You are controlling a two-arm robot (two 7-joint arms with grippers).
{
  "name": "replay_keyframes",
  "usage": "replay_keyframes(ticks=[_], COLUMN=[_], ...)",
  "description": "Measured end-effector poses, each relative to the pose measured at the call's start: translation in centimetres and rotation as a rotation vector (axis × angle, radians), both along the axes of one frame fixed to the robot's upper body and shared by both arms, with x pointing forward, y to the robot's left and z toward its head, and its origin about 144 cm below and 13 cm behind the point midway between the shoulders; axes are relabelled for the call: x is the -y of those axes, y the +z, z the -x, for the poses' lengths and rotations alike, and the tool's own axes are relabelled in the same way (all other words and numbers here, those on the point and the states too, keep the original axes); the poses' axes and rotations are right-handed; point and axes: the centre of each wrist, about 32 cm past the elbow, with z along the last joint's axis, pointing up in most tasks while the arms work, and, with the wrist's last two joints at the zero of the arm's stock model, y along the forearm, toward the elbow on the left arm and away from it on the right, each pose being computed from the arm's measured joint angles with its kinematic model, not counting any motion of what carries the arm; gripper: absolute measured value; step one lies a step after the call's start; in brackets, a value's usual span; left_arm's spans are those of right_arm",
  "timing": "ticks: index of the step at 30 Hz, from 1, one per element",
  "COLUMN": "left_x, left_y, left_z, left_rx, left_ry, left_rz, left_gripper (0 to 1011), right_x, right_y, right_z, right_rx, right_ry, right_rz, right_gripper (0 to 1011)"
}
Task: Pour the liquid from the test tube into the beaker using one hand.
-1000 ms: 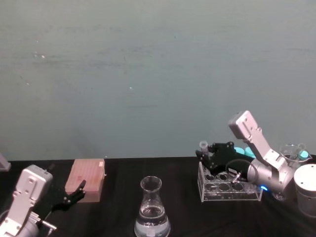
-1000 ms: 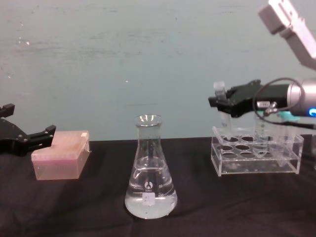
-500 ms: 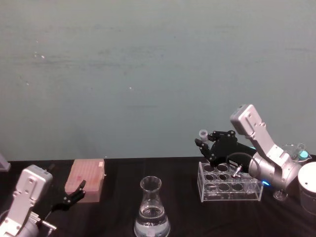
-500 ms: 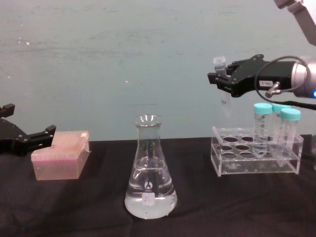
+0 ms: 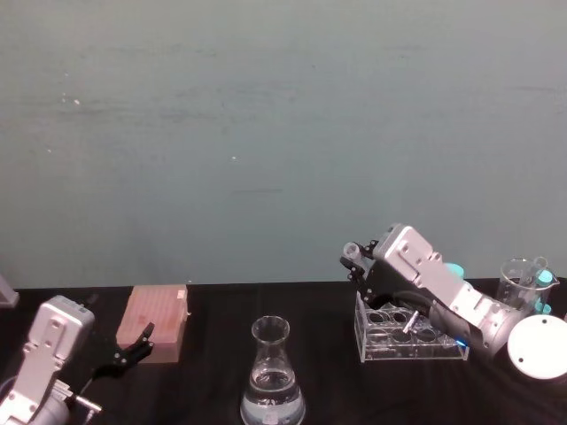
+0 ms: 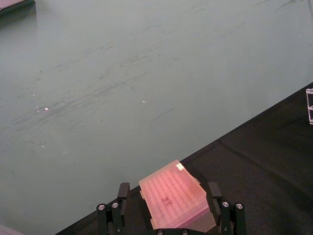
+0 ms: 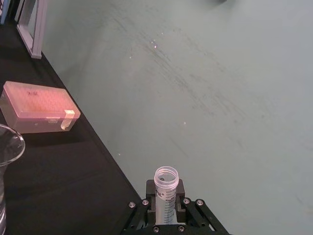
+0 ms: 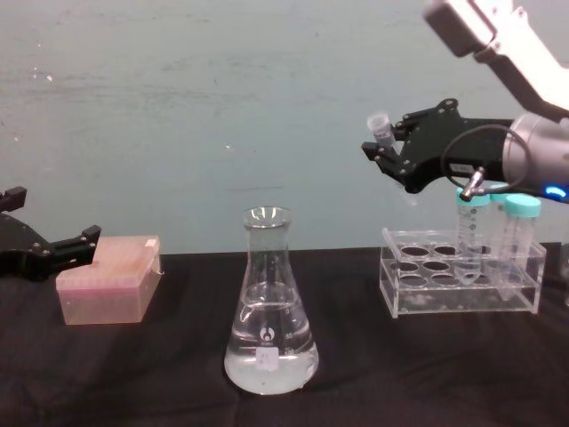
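Plastic test tube (image 8: 380, 124) is gripped by the right pincer (image 8: 387, 149), tilted above the rack (image 8: 462, 286) edge, apart from the beaker (image 8: 270, 311); pouring is not begun. Left pincer (image 5: 135, 345) is parked wide by the pink box (image 8: 111, 280).

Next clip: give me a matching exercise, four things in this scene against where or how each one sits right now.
1 test tube
2 conical flask
3 pink box
4 teal-capped tubes

A standing in the clear rack
B gripped in the right hand
C next to the open left hand
D standing centre, part full of clear liquid

Pairs: 1-B, 2-D, 3-C, 4-A
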Motion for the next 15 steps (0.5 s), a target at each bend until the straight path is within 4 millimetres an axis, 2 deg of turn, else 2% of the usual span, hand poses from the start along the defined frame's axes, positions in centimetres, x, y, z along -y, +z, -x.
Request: replay_keyframes(ticks=[15], left_x=[0.0], left_y=[0.0], left_z=[0.0], left_rx=[0.0], left_ry=[0.0], left_rz=[0.0], left_gripper=[1000], right_x=[-1.9], right_y=[0.3], right_z=[0.4], right_rx=[0.041], right_ry=[0.046], right_rz=[0.05], right_gripper=[216])
